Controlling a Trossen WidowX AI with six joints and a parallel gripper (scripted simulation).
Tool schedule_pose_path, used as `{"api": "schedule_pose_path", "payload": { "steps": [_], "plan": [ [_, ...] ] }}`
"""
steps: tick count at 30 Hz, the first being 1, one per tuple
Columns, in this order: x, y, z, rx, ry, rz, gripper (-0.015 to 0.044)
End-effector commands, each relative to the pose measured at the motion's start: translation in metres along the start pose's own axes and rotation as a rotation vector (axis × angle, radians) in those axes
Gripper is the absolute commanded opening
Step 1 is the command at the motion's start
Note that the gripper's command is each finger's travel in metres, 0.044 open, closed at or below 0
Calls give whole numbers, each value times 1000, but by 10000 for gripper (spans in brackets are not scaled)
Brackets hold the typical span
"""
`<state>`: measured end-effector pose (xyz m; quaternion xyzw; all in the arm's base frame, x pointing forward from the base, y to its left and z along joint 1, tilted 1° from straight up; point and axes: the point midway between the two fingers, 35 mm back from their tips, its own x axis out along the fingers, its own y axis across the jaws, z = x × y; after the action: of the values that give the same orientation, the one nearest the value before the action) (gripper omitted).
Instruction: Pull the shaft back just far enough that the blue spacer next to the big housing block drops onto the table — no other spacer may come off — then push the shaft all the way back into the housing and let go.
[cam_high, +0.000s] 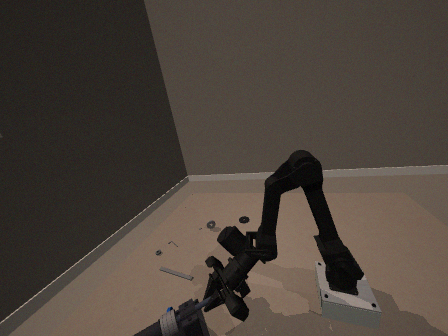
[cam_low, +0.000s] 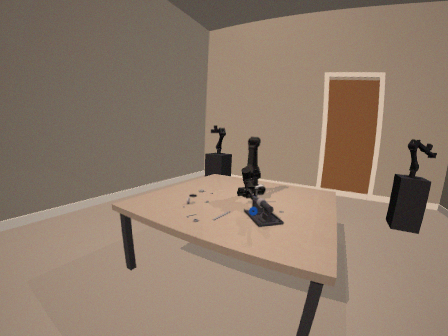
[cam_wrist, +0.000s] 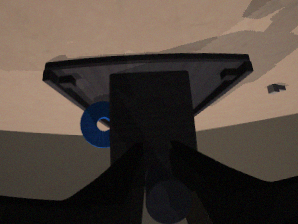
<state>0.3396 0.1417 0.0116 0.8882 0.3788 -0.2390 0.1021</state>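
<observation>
My gripper (cam_high: 210, 300) (cam_wrist: 156, 149) is shut on the shaft (cam_high: 199, 305) (cam_wrist: 168, 201), whose round end shows low in the wrist view. The blue spacer (cam_low: 253, 211) (cam_wrist: 94, 127) is off the shaft, beside the fixture's dark block (cam_wrist: 150, 107). Its open hole faces the wrist camera; it is upright, and I cannot tell whether it touches anything. Only a blue sliver of it shows in the top view. Pale spacers (cam_high: 168, 320) sit in line with the shaft there. The block hides much of the fixture in the wrist view, so the shaft's far end is hidden.
The fixture stands on a dark base plate (cam_low: 274, 222) (cam_wrist: 210, 75). A flat metal bar (cam_high: 176, 273) (cam_low: 222, 216), a hex key (cam_high: 173, 243), a small nut (cam_high: 158, 252) and two dark rings (cam_high: 211, 224) (cam_high: 244, 219) lie on the table. A small dark part (cam_wrist: 275, 89) lies right of the plate.
</observation>
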Motion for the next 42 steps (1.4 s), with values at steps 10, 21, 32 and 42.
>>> {"api": "schedule_pose_path", "payload": {
  "steps": [10, 21, 32, 42],
  "plan": [
    [5, 0, -3, 2, 1, -2, 0],
    [9, 0, -6, 2, 2, -2, 0],
    [12, 0, -8, 2, 2, -2, 0],
    [16, 0, -10, 2, 2, -2, 0]
  ]
}}
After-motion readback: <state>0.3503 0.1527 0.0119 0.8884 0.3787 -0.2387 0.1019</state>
